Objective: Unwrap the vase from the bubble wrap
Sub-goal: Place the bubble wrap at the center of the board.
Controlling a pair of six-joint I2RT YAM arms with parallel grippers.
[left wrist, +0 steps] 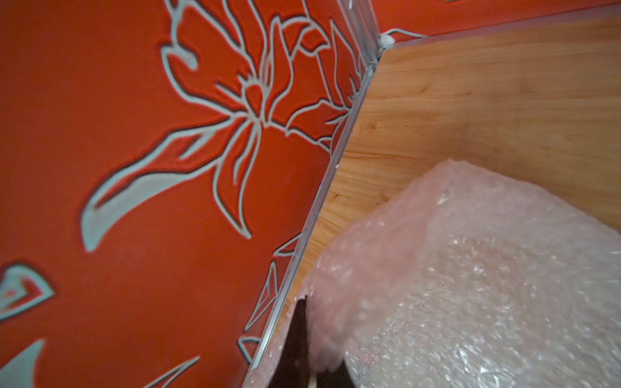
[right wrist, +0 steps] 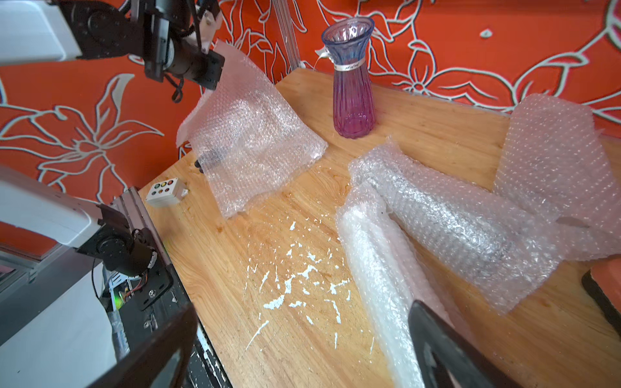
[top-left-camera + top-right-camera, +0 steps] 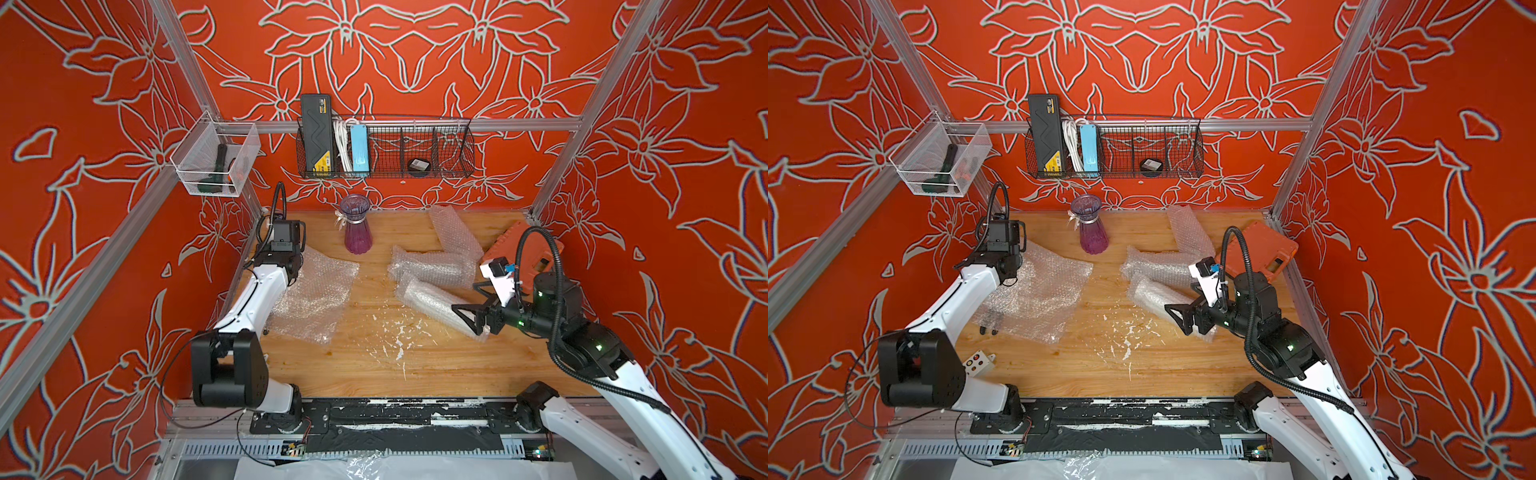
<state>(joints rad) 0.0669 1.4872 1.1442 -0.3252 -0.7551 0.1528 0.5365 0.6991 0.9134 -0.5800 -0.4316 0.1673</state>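
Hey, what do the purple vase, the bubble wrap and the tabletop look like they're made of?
The vase is translucent purple, ribbed and shiny: likely glass, though clear plastic is possible. The bubble wrap is thin, clear plastic film, glossy and crinkled, dotted with air pockets. The tabletop shows grain: wood or wood-look laminate, with white scuffs.

Your wooden counter (image 3: 374, 365) carried a purple vase (image 3: 356, 226) upright at twelve o'clock, a loose bubble wrap sheet (image 3: 316, 291) at nine, bubble wrap rolls (image 3: 432, 270) heaped at two, an orange case (image 3: 523, 241) by the three o'clock edge, a white button box (image 3: 979, 362) at eight, and white flecks (image 3: 395, 336) near the centre.
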